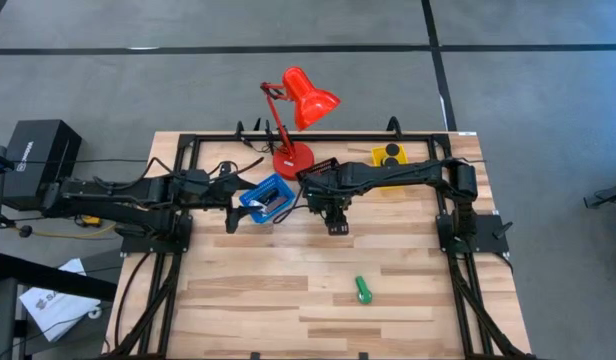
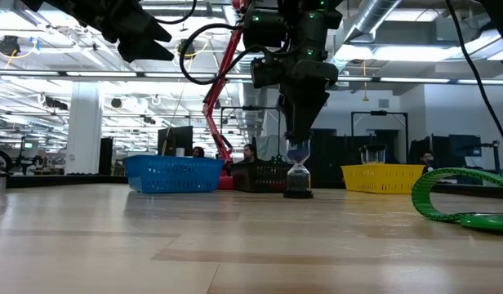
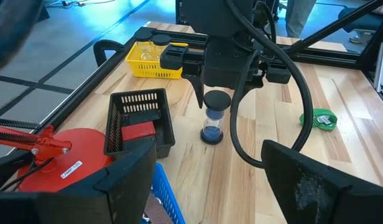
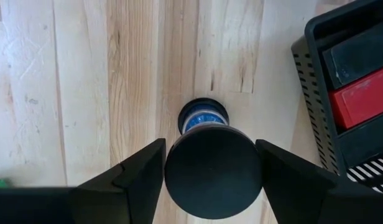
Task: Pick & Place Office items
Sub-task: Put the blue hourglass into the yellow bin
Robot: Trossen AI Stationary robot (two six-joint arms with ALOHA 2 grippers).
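A: Pincers first, left to right?
B: Left pincer (image 1: 231, 214) hangs wide and empty beside the blue tray (image 1: 267, 197).
A: And the right?
B: Right pincer (image 3: 217, 106) straddles the hourglass (image 3: 212, 121), upright on the desk (image 1: 288, 290) near the black tray (image 3: 142, 121); contact unclear. Green roll (image 1: 363, 290) lies nearer, right.

Bright, even overhead light — soft shadows, blue cast and foreground blur at left wrist.
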